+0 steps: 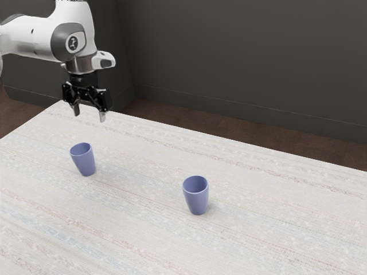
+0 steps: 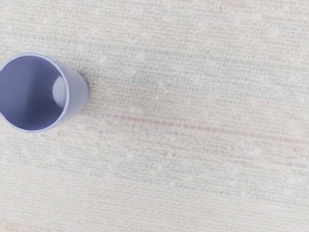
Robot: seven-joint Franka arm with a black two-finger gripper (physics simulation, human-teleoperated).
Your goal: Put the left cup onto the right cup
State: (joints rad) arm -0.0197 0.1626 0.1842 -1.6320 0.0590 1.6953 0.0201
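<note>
- Exterior view, left side: left cup (image 1: 83, 158), blue-violet, upright on the tabletop (image 1: 275, 223), mouth up, tapering toward its base.
- Lower centre of the frame: right cup (image 1: 195, 195), same colour and shape, also upright with its mouth up. It sits well apart from the left cup and nearer the camera.
- Between the two cups: plain pale tabletop with a woven-look texture. Each cup throws a soft shadow beside its base.
- Backdrop: dark grey wall (image 1: 241, 51) across the top of the frame, with a brown floor strip (image 1: 258, 129) below it along the tabletop's far edge.
- Upper left of the frame: white arm (image 1: 51, 37) comes in from the exterior view's left with its wrist pointing down.
- Hand (image 1: 89, 116): black, fingers spread wide and pointing down. It hangs in the air above the tabletop's far left part.
- Hand vs left cup: the hand is higher in the frame and a bit toward the exterior view's right. There's a visible gap and they don't touch. The right cup is well apart from the hand.
- Wrist view: looks straight down onto the tabletop (image 2: 193, 145). One cup, by position the left cup (image 2: 72, 99), is seen from above with its open mouth, inner wall and pale bottom showing. It sits off to one side of the hand's axis, not under the centre.
</note>
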